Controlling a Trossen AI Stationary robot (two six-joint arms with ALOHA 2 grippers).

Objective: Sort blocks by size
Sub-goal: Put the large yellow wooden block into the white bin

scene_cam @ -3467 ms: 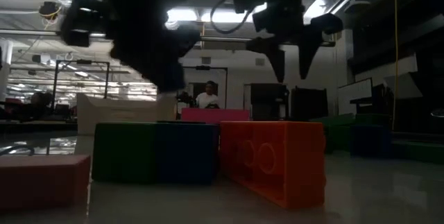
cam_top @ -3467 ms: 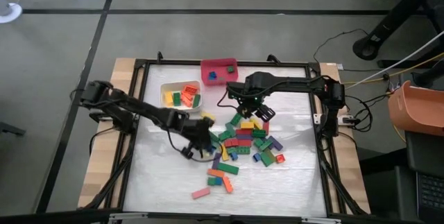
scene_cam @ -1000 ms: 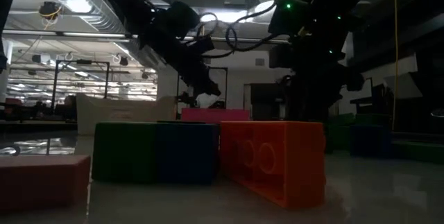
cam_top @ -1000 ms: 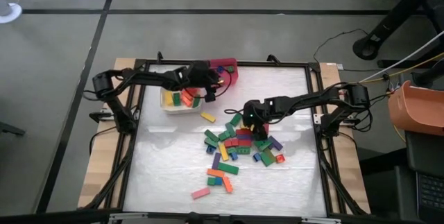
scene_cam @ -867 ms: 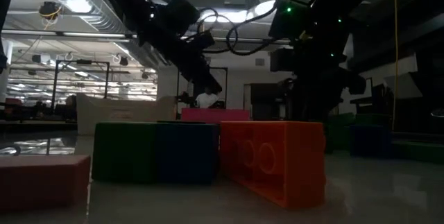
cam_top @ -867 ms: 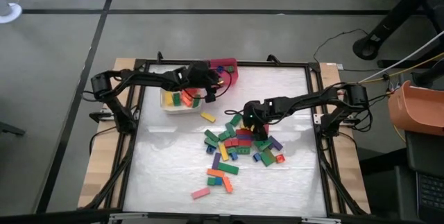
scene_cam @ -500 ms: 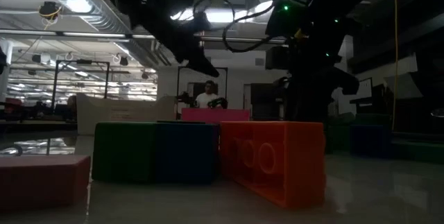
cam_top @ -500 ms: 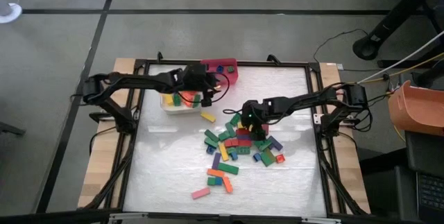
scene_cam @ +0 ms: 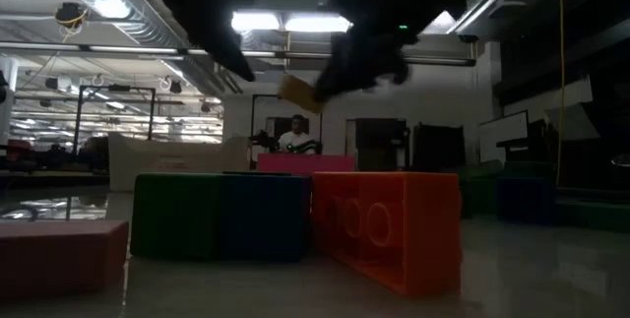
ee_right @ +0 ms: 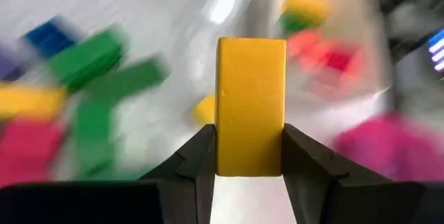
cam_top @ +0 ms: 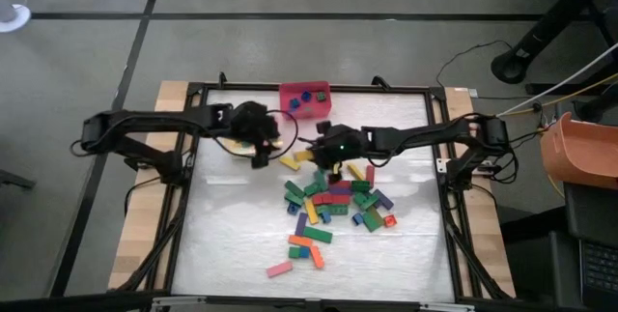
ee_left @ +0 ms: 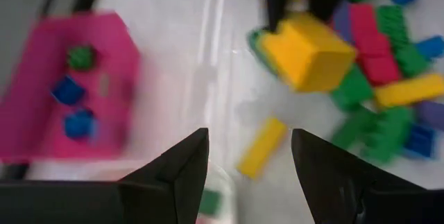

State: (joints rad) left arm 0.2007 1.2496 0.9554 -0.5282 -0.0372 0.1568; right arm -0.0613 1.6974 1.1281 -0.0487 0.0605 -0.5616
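Observation:
My right gripper (cam_top: 322, 156) hangs above the far edge of the pile of blocks (cam_top: 338, 201), shut on a yellow block (ee_right: 251, 106). That block also shows in the low view (scene_cam: 298, 93), high above the table. My left gripper (ee_left: 250, 161) stands open with nothing between its fingers. It hovers over the white bin (ee_left: 222, 179) at the far left (cam_top: 258, 148). A yellow bar (cam_top: 290, 163) lies flat on the table between the two grippers. My right gripper pinches the yellow block between its two fingers (ee_right: 200, 156), one on each of two opposite side faces (ee_right: 223, 148). Most of the block sticks out past the fingertips. The fingers slant down toward the table's left. The block hangs clear of the table and the pile.
The pink-red bin (cam_top: 305, 98) stands at the far edge with a few small blocks in it. Loose blocks lie near the front (cam_top: 299, 249). In the low view, green, blue and orange blocks (scene_cam: 384, 224) stand close to the camera. A person shows far behind.
My right gripper has shut on the yellow block in the pile and lifted it clear. It has carried it toward the table's left and far side. My left gripper, now open, has risen and drawn back from the bins toward the table's left and near side.

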